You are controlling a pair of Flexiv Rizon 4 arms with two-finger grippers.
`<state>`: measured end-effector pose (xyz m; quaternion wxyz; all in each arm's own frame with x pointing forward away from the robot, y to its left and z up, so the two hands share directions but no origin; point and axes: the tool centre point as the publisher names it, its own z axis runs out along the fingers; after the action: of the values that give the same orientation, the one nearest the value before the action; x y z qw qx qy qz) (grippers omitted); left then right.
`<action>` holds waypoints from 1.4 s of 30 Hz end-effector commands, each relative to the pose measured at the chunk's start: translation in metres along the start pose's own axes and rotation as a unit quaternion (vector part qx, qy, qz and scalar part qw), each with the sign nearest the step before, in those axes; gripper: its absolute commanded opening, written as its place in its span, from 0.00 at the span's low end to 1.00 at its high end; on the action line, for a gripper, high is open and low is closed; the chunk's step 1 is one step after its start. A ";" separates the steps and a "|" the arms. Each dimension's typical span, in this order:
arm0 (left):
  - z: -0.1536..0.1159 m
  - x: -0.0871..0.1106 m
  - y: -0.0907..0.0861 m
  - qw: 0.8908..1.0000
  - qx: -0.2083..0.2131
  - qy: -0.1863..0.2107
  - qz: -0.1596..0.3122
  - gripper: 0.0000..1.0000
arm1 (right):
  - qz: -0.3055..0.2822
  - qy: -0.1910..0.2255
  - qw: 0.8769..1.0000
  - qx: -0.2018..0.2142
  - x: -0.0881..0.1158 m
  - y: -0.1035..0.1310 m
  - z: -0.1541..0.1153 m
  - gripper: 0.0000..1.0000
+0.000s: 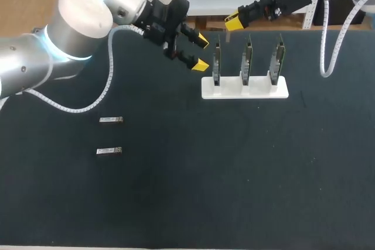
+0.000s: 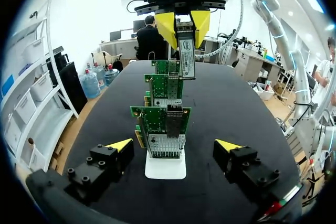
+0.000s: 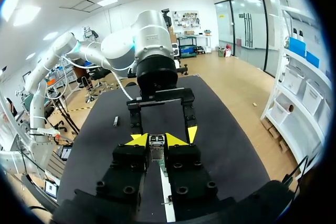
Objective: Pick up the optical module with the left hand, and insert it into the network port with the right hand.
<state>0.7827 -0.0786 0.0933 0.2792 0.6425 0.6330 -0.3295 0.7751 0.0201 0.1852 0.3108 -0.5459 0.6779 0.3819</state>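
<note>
My left gripper point(image 1: 201, 52): upper middle of the frame. My two yellow fingers are spread wide, just left of the first green board point(image 1: 216, 62).
My right gripper point(image 1: 234, 23): top of the frame, a bit right of the middle. My yellow tips are close together.
White stand point(image 1: 245, 89): right of the middle, on the black table point(image 1: 234, 191).
Green boards: three in a row, standing up in the stand.
Optical module point(image 1: 111, 120): small silver bar, lying flat at the middle left.
Second silver bar point(image 1: 109, 151): just below it, also flat.
</note>
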 end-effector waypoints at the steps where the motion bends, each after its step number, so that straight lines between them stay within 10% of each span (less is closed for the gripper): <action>1: 0.000 -0.001 0.001 1.000 0.001 0.003 -0.001 1.00 | -0.001 -0.001 1.000 0.004 0.001 0.004 -0.001 0.00; 42: 0.006 0.003 -0.002 1.000 0.015 0.018 -0.003 1.00 | -0.017 0.006 1.000 -0.011 -0.004 -0.002 0.003 0.00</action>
<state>0.7784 -0.0806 0.0866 0.2610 0.6496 0.6339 -0.3287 0.7720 0.0203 0.1865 0.3111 -0.5590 0.6685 0.3792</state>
